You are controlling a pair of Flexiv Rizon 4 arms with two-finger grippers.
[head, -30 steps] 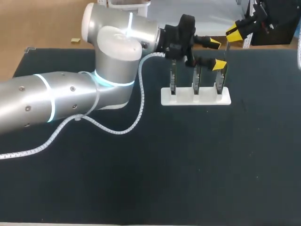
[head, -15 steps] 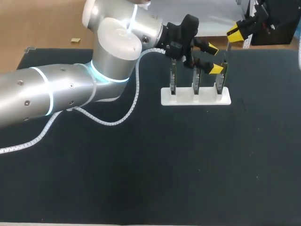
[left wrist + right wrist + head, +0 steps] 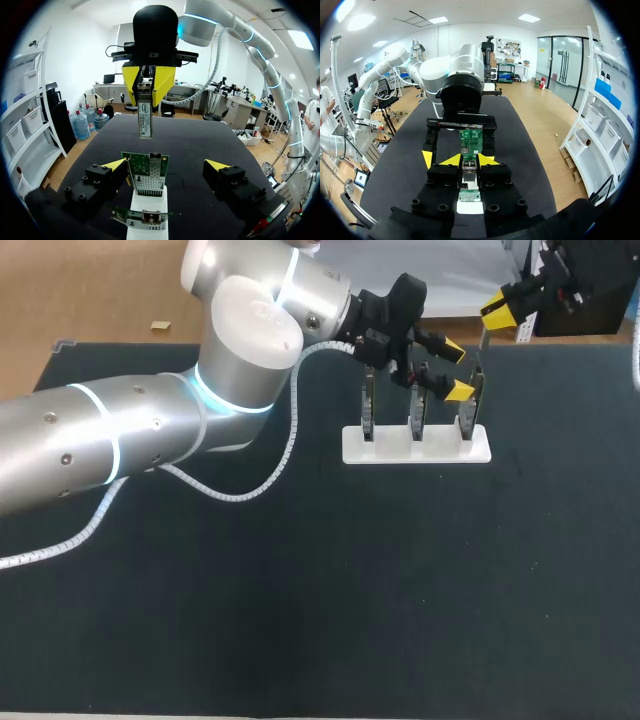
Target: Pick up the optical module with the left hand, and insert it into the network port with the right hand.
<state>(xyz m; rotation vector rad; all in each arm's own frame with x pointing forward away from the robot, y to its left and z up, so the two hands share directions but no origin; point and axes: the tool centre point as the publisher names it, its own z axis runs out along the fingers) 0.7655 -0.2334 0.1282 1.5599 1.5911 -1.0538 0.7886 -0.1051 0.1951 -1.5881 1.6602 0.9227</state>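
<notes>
Yellow right pincer [image 3: 149, 81] clamps optical module [image 3: 144, 119] near table's [image 3: 300, 620] far edge.

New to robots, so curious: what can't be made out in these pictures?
Head view: ports on the cards too small; the left tool overlaps them.
Head view: arm behind the right tool cut off by the edge.
Right wrist view: optical module mostly hidden between that tool's fingers.
Left wrist view: white stand cut off by the rim.

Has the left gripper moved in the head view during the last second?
Yes. The left gripper has turned slightly above the white stand, which stayed put.
</notes>
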